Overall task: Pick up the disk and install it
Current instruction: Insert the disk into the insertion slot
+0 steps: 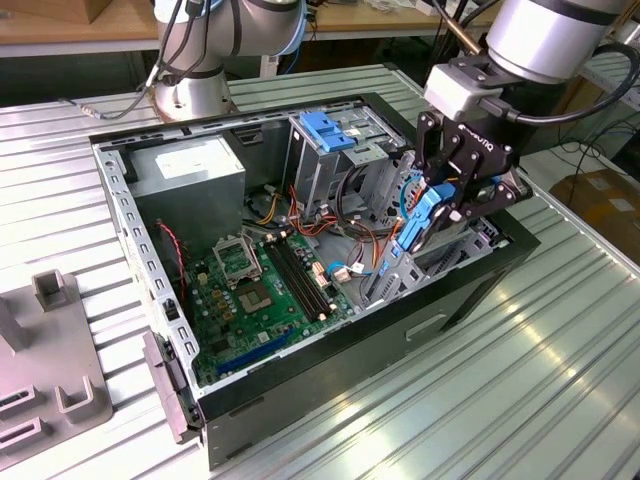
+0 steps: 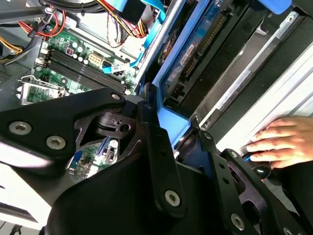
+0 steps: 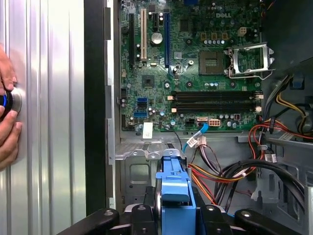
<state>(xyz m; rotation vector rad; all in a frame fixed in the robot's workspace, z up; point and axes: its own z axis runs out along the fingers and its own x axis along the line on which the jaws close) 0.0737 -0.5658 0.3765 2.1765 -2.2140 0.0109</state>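
My gripper point(image 1: 437, 212) is shut on the disk point(image 1: 416, 230), a flat grey drive with blue rails. It holds the drive on edge, over the side of the open computer case point(image 1: 470, 300) that lies at the exterior view's right. The drive's lower end reaches down inside the case beside a metal bay. In the first wrist view the blue rail of the disk point(image 3: 173, 178) stands between the black fingers point(image 3: 145, 213), above the bay bracket. The second wrist view shows the disk point(image 2: 205, 54) with its circuit side and connector, the gripper point(image 2: 172, 121) clamped on its blue edge.
Inside the case are the green motherboard point(image 1: 262, 290), a grey power-supply box point(image 1: 190, 168), a metal drive cage with a blue latch point(image 1: 330, 130) and loose cables point(image 3: 230, 171). A person's hand point(image 3: 7, 117) rests on the table by the case. A grey fixture point(image 1: 50, 385) stands at the exterior view's left.
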